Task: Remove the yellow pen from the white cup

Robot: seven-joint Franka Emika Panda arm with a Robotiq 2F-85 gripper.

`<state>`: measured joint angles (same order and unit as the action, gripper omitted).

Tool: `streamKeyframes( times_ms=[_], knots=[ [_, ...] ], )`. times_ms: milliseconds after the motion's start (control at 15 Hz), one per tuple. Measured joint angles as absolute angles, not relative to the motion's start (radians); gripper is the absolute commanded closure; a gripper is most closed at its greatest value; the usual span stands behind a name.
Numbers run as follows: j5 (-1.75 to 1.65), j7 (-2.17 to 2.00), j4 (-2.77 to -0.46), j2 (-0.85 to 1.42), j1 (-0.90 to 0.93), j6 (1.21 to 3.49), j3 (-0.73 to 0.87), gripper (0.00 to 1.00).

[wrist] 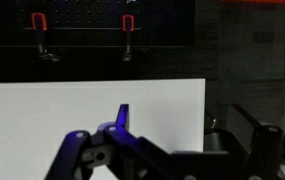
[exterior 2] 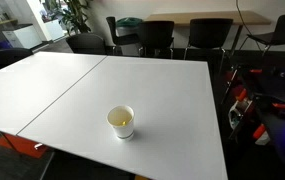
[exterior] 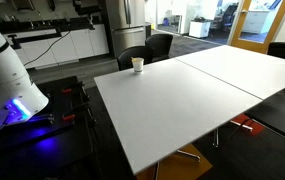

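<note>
The white cup (exterior: pixel 137 64) stands on the large white table (exterior: pixel 202 100) near its far corner. In an exterior view the cup (exterior 2: pixel 122 122) is close to the table's near edge, upright, with the dull yellow pen (exterior 2: pixel 123 120) showing as a yellowish patch inside its mouth. My gripper (wrist: pixel 182 125) shows in the wrist view, as dark fingers lit blue. They are spread apart with nothing between them, above the table's edge. The cup and pen are out of the wrist view. The gripper is far from the cup.
Black chairs (exterior: pixel 147 50) stand behind the cup's corner and along the far side (exterior 2: pixel 157 35). The robot's white body (exterior: pixel 7 70) is off the table's end beside red and black gear (exterior 2: pixel 257 105). Two red clamps (wrist: pixel 127 25) hang on a dark pegboard.
</note>
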<state>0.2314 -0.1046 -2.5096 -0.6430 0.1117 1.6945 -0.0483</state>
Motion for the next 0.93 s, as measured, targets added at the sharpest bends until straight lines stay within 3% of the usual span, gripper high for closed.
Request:
streamKeyframes(
  times_ms=[933],
  knots=[
    [0.219, -0.077, -2.508, -0.627, 0.096, 1.791, -0.048, 0.00]
  ],
)
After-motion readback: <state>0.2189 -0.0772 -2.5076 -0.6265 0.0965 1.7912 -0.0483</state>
